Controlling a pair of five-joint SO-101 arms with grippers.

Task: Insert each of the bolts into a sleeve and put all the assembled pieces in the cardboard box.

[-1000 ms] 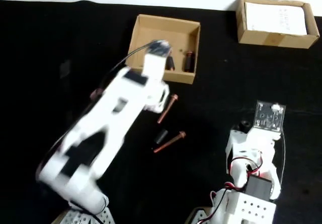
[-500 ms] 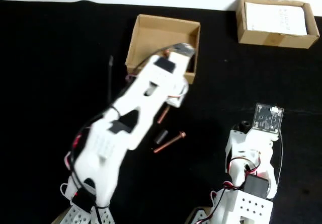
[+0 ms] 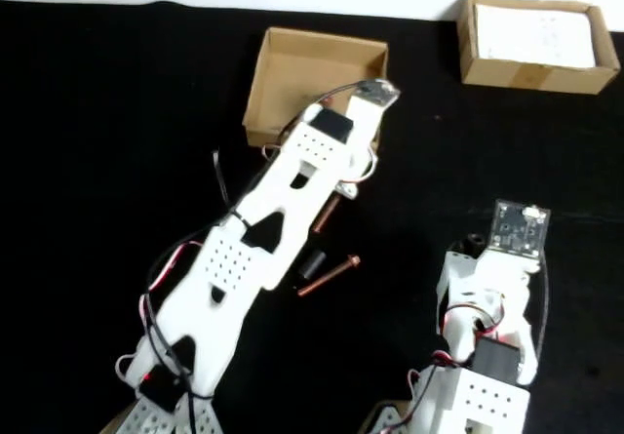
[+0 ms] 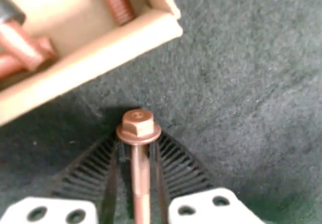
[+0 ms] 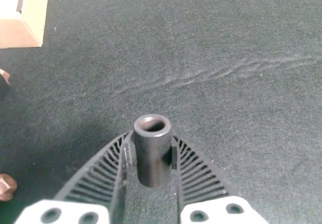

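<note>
— Though nipped narrow on bolt (image 4: 138, 128) shank at left gripper (image 4: 137, 141), just beside cardboard box (image 3: 261, 93), not yet joined.
— Agreed. At right gripper (image 5: 151, 138), clamped on upright sleeve (image 5: 152, 153). Assembled pieces (image 4: 22, 45) boxed already; second bolt (image 3: 329, 275), spare sleeve (image 3: 311, 261) loose on table (image 3: 97, 112).

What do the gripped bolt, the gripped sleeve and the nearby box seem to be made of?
The bolt looks like copper-coloured metal: hex flanged head, dull sheen. The sleeve is a smooth, matte dark tube, metal or plastic; I cannot tell which. The cardboard box is tan cardboard, judging by its thick, matte brown wall.
</note>
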